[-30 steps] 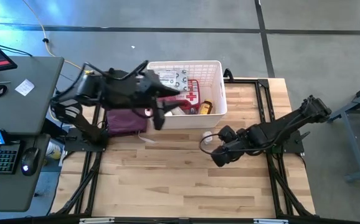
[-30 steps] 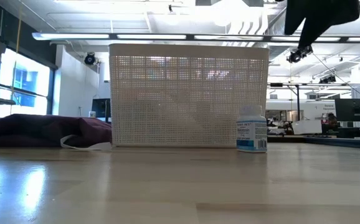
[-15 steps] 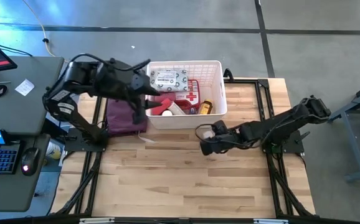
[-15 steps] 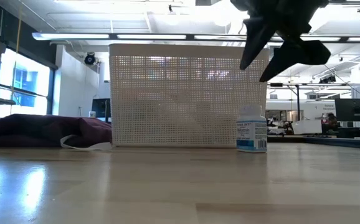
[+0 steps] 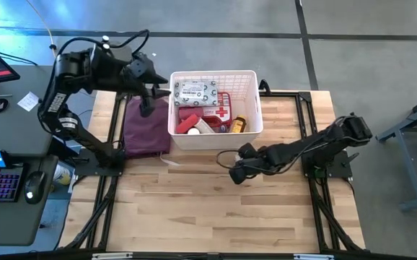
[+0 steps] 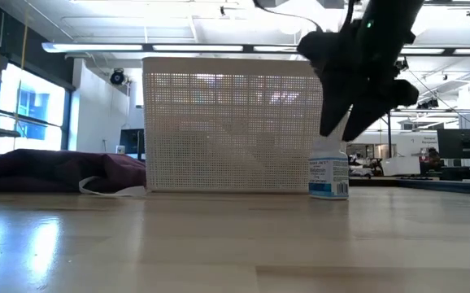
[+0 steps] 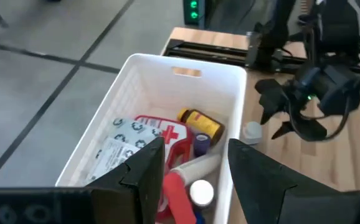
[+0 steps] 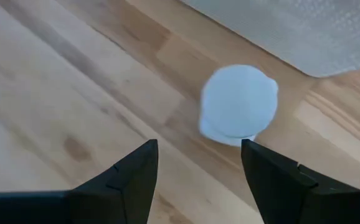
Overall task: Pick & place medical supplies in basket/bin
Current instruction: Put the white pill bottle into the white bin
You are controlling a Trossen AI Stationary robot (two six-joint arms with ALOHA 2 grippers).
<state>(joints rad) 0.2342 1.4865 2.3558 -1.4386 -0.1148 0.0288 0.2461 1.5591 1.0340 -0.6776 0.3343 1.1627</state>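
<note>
Just in front of the white basket (image 5: 214,76), on the bare wood beside its near wall, stands the one supply not yet inside: a small white-capped bottle (image 6: 328,177), upright, its long axis vertical. The right gripper (image 5: 236,173) hangs directly above it with its fingers spread and nothing between them; in the right wrist view the bottle's round cap (image 8: 238,101) lies ahead of the gap between the two fingers, so the coming move looks like a short reach forward and down to straddle the cap. The right arm is plainly the nearer one. The left gripper (image 5: 145,97) sits at the basket's far-left corner, jaws parted and empty, well apart from the bottle, looking down on the red first-aid case (image 7: 167,132), the wipes packet (image 7: 119,148) and the amber jar (image 7: 201,123) already in the basket.
</note>
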